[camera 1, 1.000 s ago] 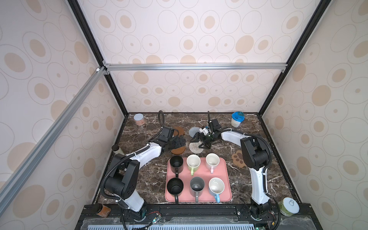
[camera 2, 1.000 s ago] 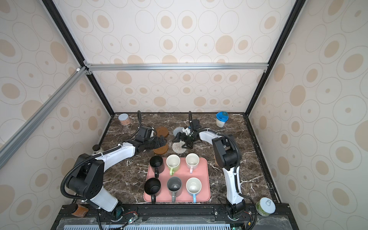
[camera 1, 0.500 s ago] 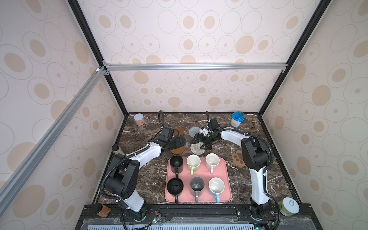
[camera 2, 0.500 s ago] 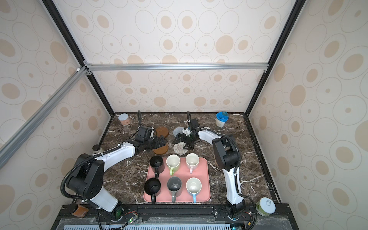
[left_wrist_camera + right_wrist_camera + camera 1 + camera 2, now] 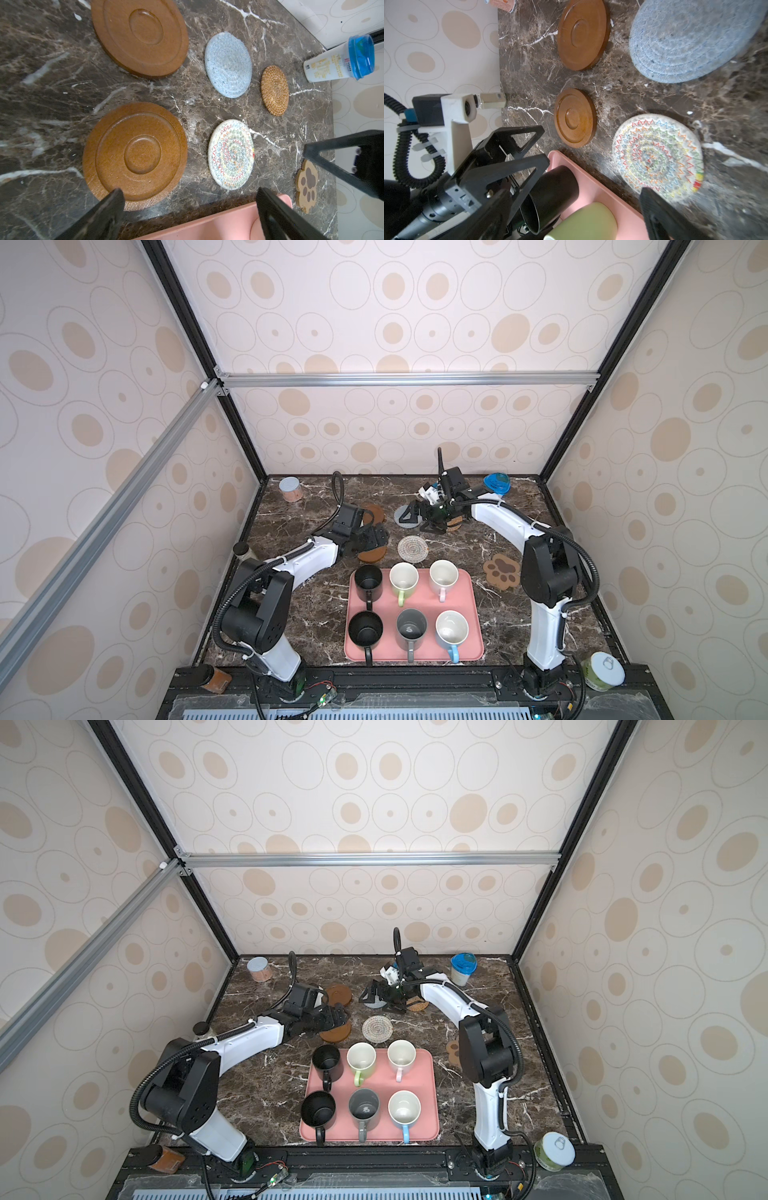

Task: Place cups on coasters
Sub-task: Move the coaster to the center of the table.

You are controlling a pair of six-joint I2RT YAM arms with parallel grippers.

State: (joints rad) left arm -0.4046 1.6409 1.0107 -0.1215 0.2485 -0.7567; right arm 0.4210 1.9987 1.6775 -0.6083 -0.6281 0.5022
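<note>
Several cups stand upright on the pink tray (image 5: 471,616): two black (image 5: 368,578), pale green (image 5: 403,576), pale pink (image 5: 443,573), grey (image 5: 410,628) and light blue (image 5: 451,628). Behind the tray lie the coasters: two brown discs (image 5: 135,151), a blue-grey round (image 5: 228,64), an orange rattan round (image 5: 274,90), a whitish woven round (image 5: 412,548) and a brown paw (image 5: 501,569). My left gripper (image 5: 374,539) hovers open over the nearer brown disc. My right gripper (image 5: 415,516) hangs open over the blue-grey round, partly hiding the rattan one. Neither holds anything.
A pinkish can (image 5: 290,488) stands at the back left and a white tub with a blue lid (image 5: 496,483) at the back right. A small bottle (image 5: 241,549) sits by the left wall. A green-labelled tin (image 5: 602,672) rests beyond the front right corner.
The right gripper has drawn slightly toward the back, away from the whitish woven coaster. The left arm has scarcely moved. Both grippers stay open.
</note>
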